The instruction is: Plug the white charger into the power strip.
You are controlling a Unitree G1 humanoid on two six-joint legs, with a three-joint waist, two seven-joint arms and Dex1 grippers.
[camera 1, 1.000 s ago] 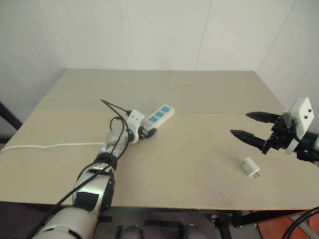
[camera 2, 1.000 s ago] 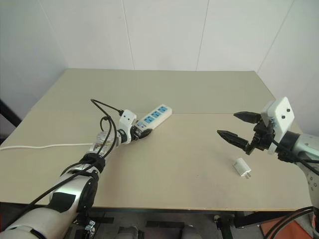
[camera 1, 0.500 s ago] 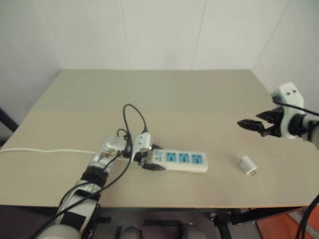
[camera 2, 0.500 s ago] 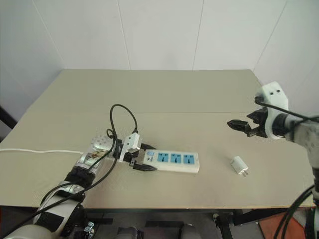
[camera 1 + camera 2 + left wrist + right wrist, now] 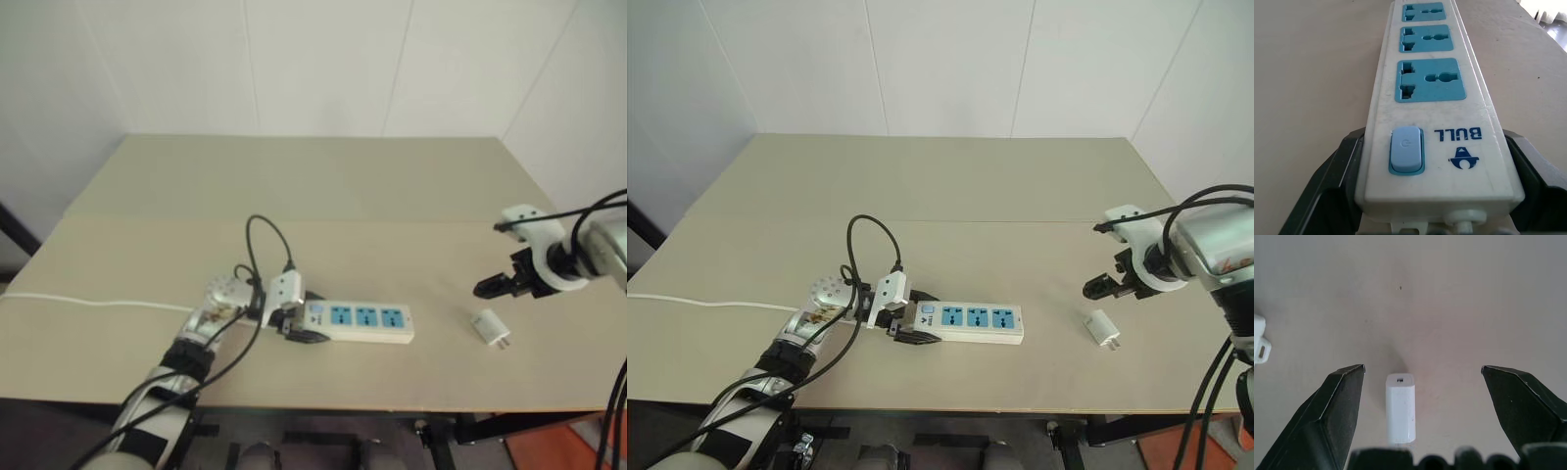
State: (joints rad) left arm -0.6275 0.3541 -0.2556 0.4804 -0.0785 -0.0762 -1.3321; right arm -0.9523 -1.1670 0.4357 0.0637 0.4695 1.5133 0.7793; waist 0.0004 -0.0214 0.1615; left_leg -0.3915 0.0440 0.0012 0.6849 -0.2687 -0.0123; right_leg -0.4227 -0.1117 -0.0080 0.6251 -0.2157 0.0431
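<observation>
Three blue outlet faces run along the long white rectangular power strip (image 5: 965, 323), and past them sits a pale blue switch beside the printed word "BULL" with a small logo under it. The left gripper (image 5: 906, 328) has its black jaws clamped on that switch end, strip flat on the beige surface (image 5: 950, 186) near the front edge. A thin white cord (image 5: 696, 302) trails off toward the left edge. Over on the right, the small white cube-shaped charger (image 5: 1400, 407) lies on its side, well apart from the strip. The right gripper (image 5: 1422, 401) hangs just above it, jaws spread wide with the charger between them, untouched. Nothing lies between charger and strip.
</observation>
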